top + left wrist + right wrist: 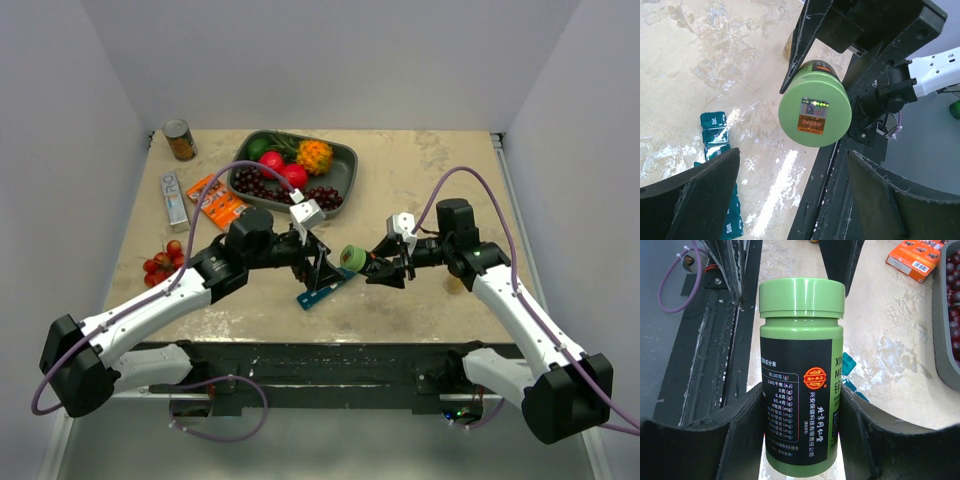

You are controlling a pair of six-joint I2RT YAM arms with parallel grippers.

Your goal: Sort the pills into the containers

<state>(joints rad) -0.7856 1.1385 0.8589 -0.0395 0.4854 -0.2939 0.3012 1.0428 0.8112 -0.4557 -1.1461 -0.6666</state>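
A green pill bottle [800,375] with a black label and its green cap on stands between the fingers of my right gripper [800,430], which is shut on it. In the top view the bottle [353,257] hangs over the table's near middle, its cap towards my left gripper [328,268]. The left gripper [795,200] is open, with nothing between its fingers, just short of the cap [815,110]. The teal containers strip [322,292] lies on the table under both grippers, lids closed where they show [715,135]. No pills are in view.
A dark grey tray [350,165] of fruit stands at the back centre. An orange box [215,200], a white box [175,198] and a tin can [180,140] lie at the back left. Red fruits [163,262] sit at the left.
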